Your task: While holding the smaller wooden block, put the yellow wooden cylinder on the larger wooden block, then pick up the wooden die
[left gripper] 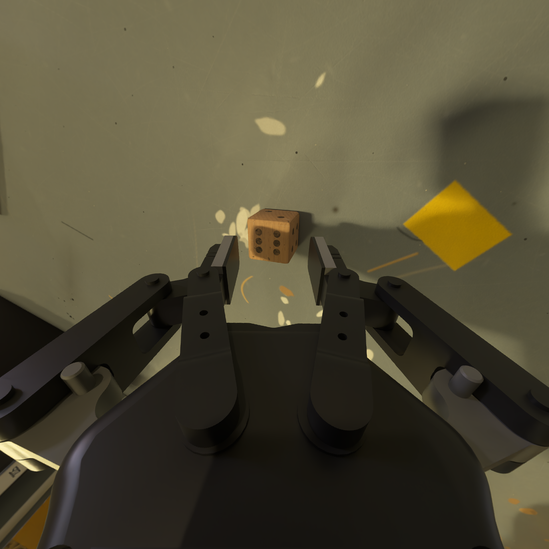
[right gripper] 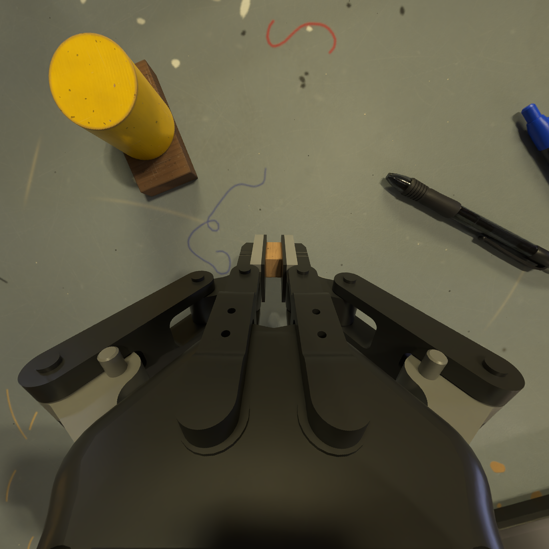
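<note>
In the left wrist view, the wooden die (left gripper: pixel 273 236) rests on the grey table just ahead of my left gripper (left gripper: pixel 271 245). The gripper is open and empty, its fingers spread a little wider than the die. In the right wrist view, my right gripper (right gripper: pixel 273 248) is shut on the smaller wooden block (right gripper: pixel 273 259), a light tan piece held above the table. The yellow wooden cylinder (right gripper: pixel 110 98) stands upright on the larger wooden block (right gripper: pixel 162 166), a dark brown slab at the upper left.
A yellow square patch (left gripper: pixel 456 225) lies on the table right of the die. A black pen (right gripper: pixel 463 219) and a blue marker (right gripper: pixel 537 133) lie right of my right gripper. The table edge (right gripper: pixel 520 511) shows at the lower right.
</note>
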`<control>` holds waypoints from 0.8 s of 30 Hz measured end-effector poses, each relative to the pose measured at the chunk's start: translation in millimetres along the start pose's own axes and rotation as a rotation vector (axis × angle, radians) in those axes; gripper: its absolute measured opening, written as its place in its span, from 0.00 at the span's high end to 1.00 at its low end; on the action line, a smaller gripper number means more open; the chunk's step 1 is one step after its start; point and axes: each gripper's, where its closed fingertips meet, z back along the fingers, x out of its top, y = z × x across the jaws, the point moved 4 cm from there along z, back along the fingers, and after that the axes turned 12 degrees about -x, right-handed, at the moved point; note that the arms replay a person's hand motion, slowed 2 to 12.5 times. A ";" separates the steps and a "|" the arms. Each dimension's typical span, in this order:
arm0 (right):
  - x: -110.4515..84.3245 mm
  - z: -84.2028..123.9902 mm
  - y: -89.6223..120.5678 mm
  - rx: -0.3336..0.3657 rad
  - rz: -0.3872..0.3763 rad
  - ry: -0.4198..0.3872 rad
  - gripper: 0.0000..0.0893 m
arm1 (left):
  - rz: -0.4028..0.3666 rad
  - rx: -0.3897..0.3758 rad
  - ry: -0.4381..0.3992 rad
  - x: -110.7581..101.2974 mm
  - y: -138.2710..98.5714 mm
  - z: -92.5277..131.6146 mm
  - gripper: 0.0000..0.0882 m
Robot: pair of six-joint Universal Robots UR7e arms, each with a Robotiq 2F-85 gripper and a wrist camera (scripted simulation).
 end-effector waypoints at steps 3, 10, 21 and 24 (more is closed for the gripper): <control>0.0 0.0 0.0 0.000 0.000 0.000 0.91 | -0.028 -0.025 0.027 -0.3 1.1 -3.4 0.53; -0.2 0.1 0.0 -0.002 0.003 -0.001 0.91 | -0.069 -0.083 0.093 -2.9 1.0 -12.8 0.61; -0.1 0.1 0.2 -0.001 0.005 -0.003 0.91 | -0.023 -0.084 0.066 -2.3 10.7 -13.5 0.71; -0.1 0.2 0.2 -0.001 0.006 -0.003 0.91 | -0.021 -0.078 0.061 -2.1 11.1 -13.9 0.71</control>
